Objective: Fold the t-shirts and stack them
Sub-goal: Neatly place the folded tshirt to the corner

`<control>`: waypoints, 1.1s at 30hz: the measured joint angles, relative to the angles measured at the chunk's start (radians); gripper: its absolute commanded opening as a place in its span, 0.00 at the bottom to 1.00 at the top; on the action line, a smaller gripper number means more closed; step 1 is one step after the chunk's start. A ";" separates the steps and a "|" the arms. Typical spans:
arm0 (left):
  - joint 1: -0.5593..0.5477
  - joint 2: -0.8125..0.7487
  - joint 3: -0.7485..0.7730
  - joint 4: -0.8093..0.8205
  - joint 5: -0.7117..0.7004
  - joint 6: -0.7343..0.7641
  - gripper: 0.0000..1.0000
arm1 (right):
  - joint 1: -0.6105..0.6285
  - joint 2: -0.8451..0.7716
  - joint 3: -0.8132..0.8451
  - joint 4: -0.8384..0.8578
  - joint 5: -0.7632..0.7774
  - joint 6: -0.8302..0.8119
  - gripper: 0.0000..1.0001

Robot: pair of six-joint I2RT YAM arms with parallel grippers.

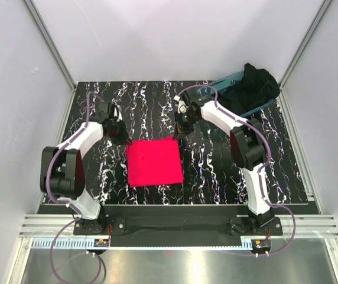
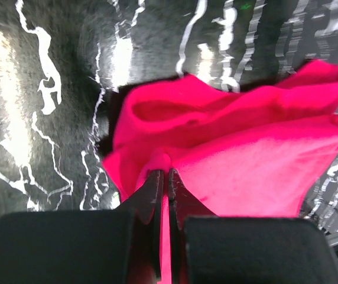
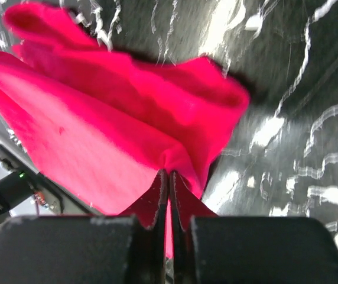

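Gripping the soft, seemingly folded red t-shirt (image 1: 154,163) are left end effector (image 2: 163,175) and right end effector (image 3: 168,175).

Colours here are a pinkish-red t-shirt (image 1: 155,162), black t-shirt (image 1: 253,83), teal tub (image 1: 227,79) and white-veined black table (image 1: 228,171).

The surface (image 1: 228,171), black with white marbled veins, carries the pinkish-red t-shirt (image 1: 154,163), folded to a rough square toward the near edge, left of the middle. A clear teal tub (image 1: 228,79) sits at the far right corner (the black t-shirt (image 1: 254,86) heaped in it).
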 measured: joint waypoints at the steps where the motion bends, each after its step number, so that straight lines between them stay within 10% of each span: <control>1: 0.000 -0.026 0.000 -0.003 0.000 -0.001 0.00 | 0.000 -0.019 -0.007 -0.010 0.007 0.005 0.02; 8: 0.000 -0.141 0.010 -0.010 -0.001 -0.019 0.01 | -0.002 -0.130 -0.019 -0.034 0.029 0.037 0.02; 16: 0.002 0.106 0.094 0.064 -0.037 -0.014 0.01 | -0.035 0.000 0.021 0.077 0.021 0.047 0.05; 25: 0.017 0.279 0.249 0.053 -0.141 0.000 0.43 | -0.100 0.250 0.316 0.023 0.063 0.024 0.51; 33: 0.022 0.047 0.271 -0.040 -0.170 0.003 0.44 | -0.103 0.136 0.401 -0.098 0.114 0.003 0.49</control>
